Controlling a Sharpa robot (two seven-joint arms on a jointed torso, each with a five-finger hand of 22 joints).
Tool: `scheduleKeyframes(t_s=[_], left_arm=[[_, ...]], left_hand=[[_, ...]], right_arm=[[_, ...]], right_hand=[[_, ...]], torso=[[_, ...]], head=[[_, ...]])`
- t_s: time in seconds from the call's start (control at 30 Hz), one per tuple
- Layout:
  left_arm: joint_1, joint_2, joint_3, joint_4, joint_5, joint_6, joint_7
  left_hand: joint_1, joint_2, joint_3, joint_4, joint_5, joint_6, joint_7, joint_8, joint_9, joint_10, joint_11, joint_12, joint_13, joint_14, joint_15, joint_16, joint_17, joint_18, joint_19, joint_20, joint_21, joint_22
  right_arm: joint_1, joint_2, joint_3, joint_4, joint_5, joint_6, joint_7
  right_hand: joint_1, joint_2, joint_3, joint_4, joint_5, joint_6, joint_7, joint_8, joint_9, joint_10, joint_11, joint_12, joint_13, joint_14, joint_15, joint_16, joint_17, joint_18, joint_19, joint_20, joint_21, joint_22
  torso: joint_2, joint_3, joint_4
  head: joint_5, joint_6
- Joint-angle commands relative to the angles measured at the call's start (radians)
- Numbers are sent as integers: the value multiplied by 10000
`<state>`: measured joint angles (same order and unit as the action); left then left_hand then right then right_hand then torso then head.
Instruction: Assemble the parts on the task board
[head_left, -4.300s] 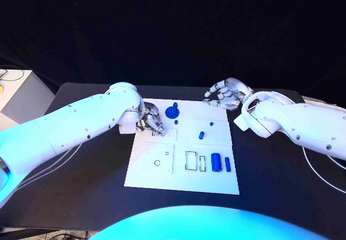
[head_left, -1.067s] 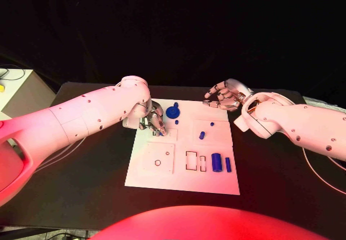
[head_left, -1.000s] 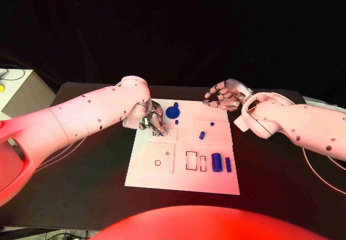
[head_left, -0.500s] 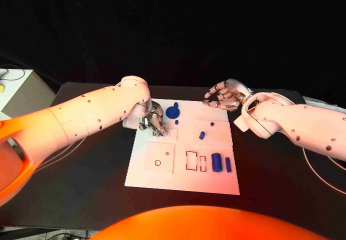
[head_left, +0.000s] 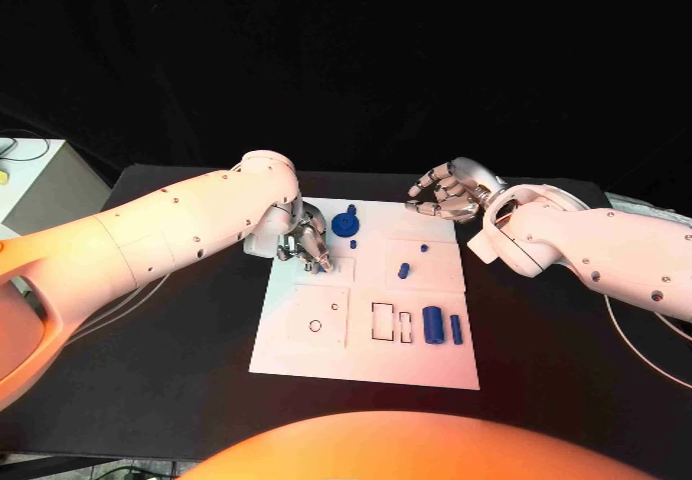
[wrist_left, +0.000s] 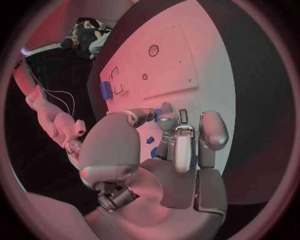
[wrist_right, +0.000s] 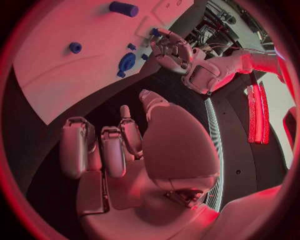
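The white task board (head_left: 289, 345) lies mid-table, also seen in the left wrist view (wrist_left: 194, 55) and the right wrist view (wrist_right: 56, 75). On it are a round blue part (head_left: 346, 224) (wrist_right: 126, 62), a small blue peg (head_left: 404, 269), a blue cylinder (head_left: 433, 321) (wrist_left: 105, 90) (wrist_right: 124, 8) and a thin blue bar (head_left: 456, 329). My left hand (head_left: 302, 240) (wrist_left: 169, 145) (wrist_right: 172, 50) has its fingers bent down above the board's far left edge, beside the round part; whether they pinch anything is hidden. My right hand (head_left: 450, 192) (wrist_right: 119, 145) hovers at the board's far right corner, fingers loosely curled and apart, holding nothing.
Rectangular slots (head_left: 384, 321) and a round hole (head_left: 315, 325) mark the board's near half. A white box (head_left: 36, 185) stands off the table's left side. Bare black table (head_left: 188, 340) surrounds the board.
Over the last seconds my left arm's elbow has shifted slightly toward the far side. Both hands and the blue parts stay where they were.
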<state>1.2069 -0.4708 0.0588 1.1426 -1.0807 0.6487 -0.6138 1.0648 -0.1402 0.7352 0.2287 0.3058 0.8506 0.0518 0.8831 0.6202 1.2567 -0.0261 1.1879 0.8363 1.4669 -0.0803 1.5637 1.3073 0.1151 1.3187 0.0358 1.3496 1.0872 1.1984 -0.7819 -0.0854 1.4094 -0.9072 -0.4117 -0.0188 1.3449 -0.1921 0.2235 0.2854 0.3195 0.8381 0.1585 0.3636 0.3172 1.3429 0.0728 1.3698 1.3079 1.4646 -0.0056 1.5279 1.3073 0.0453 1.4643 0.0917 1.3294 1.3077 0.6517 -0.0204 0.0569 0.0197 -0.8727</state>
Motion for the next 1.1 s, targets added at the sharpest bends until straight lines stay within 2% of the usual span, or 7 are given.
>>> scheduleKeyframes(t_s=[0.03,0.57,0.83,1.1], left_arm=[[27,32,2,-12,129,348,-15],[68,169,-5,-283,133,513,-39],[67,353,-9,-491,173,579,-49],[66,511,-36,-748,166,807,-78]], left_hand=[[69,150,2031,-2031,35,155,-73,8,10,91,3,36,0,1025,47,44,2590,-204,53,12,67,9],[56,149,2043,-2051,36,162,-74,5,11,91,1,30,-8,1027,46,47,2595,-206,57,10,73,20],[47,152,2051,-2061,37,166,-75,3,12,95,1,33,-1,1028,45,50,2600,-205,52,8,71,14],[38,157,2058,-2068,38,168,-74,1,12,84,1,16,-31,1024,44,42,2587,-202,43,7,65,0]], right_arm=[[-5,0,1,6,-69,144,51],[-6,14,1,-7,-71,145,56],[-6,18,0,-3,-78,147,57],[-6,15,0,-4,-79,148,57]], right_hand=[[-108,11,-40,-6,61,-81,-20,46,10,24,9,48,559,870,19,-12,2030,52,353,35,-31,1283],[-108,11,-40,-6,61,-81,-20,46,10,24,9,48,559,870,19,-12,2030,52,353,35,-31,1283],[-108,11,-40,-6,61,-81,-20,46,10,24,9,48,559,870,19,-12,2030,52,353,35,-31,1283],[-101,5,-31,-10,63,-88,-22,56,14,25,8,59,549,869,17,-18,2023,54,355,31,-46,1282]], torso=[[1,-1,6],[2,-8,7],[-7,-13,9],[-6,0,4]], head=[[-11,1],[2,1],[5,1],[6,1]])
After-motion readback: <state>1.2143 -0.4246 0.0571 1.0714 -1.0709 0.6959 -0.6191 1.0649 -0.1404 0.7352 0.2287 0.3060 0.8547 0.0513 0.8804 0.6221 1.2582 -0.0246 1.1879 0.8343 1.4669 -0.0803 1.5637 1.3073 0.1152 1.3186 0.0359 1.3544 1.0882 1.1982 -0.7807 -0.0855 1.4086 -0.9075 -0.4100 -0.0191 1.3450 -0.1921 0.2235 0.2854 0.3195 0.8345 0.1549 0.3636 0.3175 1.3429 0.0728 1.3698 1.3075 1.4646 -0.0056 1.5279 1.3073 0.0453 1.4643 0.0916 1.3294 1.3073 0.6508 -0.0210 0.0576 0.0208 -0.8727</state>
